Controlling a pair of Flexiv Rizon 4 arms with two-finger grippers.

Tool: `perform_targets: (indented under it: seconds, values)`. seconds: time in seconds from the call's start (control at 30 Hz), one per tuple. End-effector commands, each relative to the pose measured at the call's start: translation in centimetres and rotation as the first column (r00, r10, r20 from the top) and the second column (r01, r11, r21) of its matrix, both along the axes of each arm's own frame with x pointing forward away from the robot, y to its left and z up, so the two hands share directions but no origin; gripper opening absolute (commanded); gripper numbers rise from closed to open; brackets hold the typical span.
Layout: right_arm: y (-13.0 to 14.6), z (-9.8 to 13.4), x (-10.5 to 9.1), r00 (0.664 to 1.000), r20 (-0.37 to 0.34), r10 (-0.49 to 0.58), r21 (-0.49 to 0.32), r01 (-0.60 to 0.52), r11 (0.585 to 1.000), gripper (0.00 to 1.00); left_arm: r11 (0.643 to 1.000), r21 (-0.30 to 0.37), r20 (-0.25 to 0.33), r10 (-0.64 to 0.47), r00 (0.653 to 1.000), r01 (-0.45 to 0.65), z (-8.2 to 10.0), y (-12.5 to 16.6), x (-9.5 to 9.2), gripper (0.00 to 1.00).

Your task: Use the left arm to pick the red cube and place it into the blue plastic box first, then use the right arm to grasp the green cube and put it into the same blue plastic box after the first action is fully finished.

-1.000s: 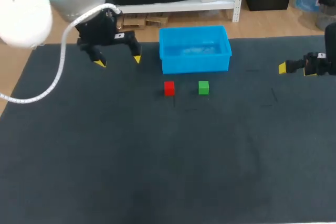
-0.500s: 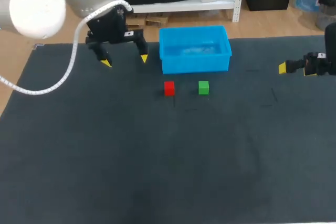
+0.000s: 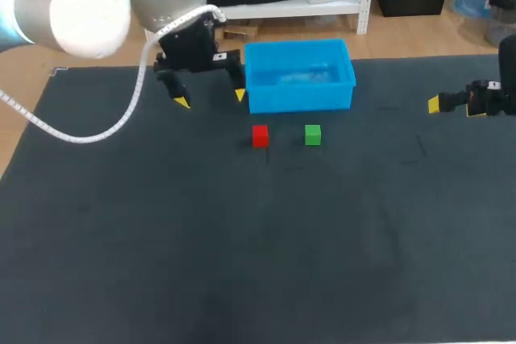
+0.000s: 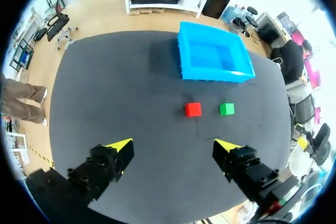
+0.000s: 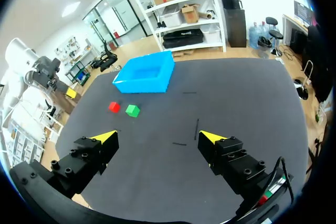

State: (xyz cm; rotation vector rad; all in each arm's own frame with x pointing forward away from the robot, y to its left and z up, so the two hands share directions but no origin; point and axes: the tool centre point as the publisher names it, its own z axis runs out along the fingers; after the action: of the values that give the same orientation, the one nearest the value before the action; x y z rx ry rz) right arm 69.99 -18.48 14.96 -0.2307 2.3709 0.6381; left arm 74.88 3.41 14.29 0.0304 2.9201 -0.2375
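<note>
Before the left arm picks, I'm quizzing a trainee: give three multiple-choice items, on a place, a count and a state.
1. Relative to the blue box, the red cube lies: A) inside it B) on the table in front of it C) behind it
2. Cubes in view: A) one B) three C) two
3. The left gripper is: A) open and empty B) shut on a cube C) resting in the box

1 B: it sits on the table before the box. 2 C: one red, one green cube. 3 A: its tips stand apart, nothing between.
</note>
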Motion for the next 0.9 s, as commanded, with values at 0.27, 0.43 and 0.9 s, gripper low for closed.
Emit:
perform_targets:
  seconds: [0.27,0.43,0.9]
  values:
    - [0.0,0.0,0.0,1.000,-0.001,-0.001,-0.002,0.001,1.000,1.00,0.999,0.041,-0.031,0.015,0.999,-0.014,-0.2,-1.0,1.5,1.00]
    - [0.0,0.0,0.0,1.000,-0.001,-0.001,-0.002,0.001,1.000,1.00,0.998,0.052,-0.043,0.025,0.999,-0.023,-0.1,-1.3,2.1,1.00]
    - [0.0,0.0,0.0,1.000,-0.001,-0.001,-0.002,0.001,1.000,1.00,0.996,0.084,-0.069,0.014,0.998,-0.008,-0.7,-2.4,3.2,1.00]
